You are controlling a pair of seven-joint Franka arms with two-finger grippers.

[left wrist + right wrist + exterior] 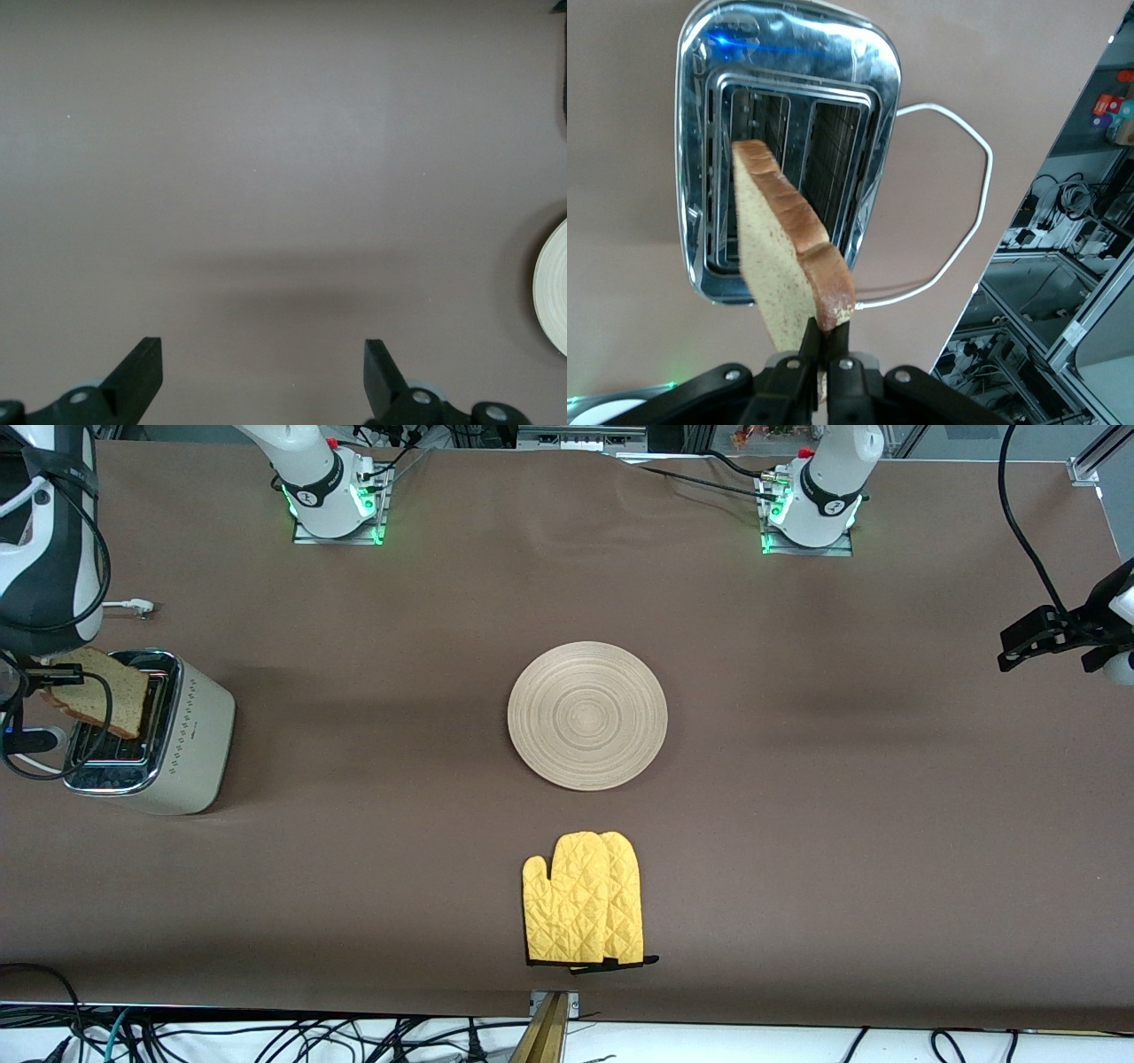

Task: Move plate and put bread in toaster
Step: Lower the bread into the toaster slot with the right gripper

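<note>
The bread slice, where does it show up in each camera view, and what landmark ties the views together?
Front view: the bread hangs over the toaster at the right arm's end of the table, held in the right claw.
Left wrist view: not in it.
Right wrist view: the bread is pinched edge-on, above the toaster's slots.
Shared landmark: the toaster's chrome top.

A robotics lab is showing itself here: two arm bases are glowing green on metal mounts bolted through a brown-covered table; loose cables are trailing along its edge; aluminium framing is standing alongside.
</note>
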